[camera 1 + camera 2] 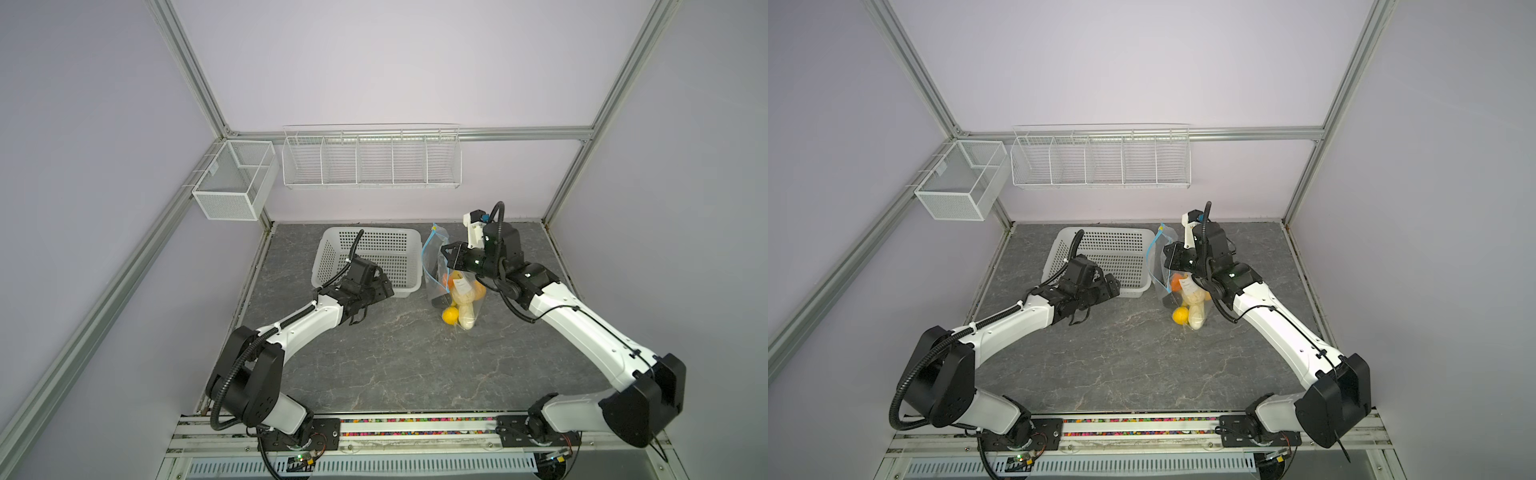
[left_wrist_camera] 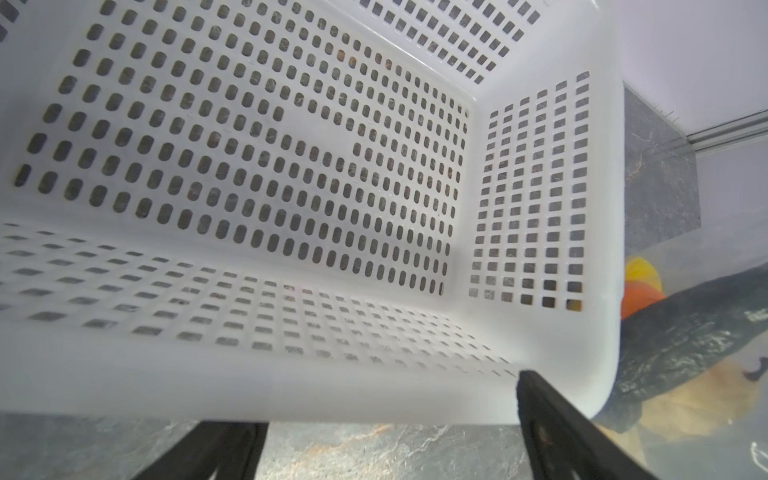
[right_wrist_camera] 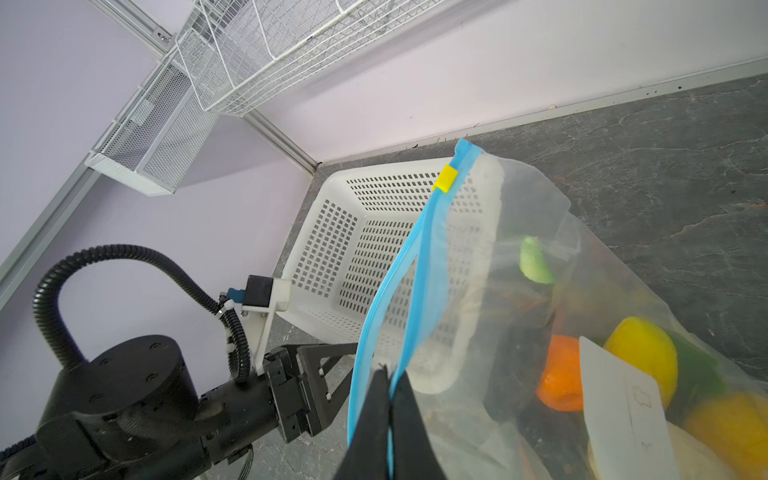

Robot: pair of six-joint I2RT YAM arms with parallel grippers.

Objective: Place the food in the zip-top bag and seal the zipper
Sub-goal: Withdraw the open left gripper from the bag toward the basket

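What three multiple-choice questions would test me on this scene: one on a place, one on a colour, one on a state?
1. Where is the food?
A. in the white basket
B. inside the zip-top bag
C. nowhere in sight

2. What colour is the slider on the zipper?
A. red
B. black
C. yellow

3. What is the right pincer doing?
A. shut on the zipper
B. open in the air
C. holding the basket

Answers:
1 B: the pieces show through the clear plastic, and nothing lies in the basket.
2 C: a yellow tab sits on the blue strip in the right wrist view.
3 A: its fingers are pressed together on the blue strip.
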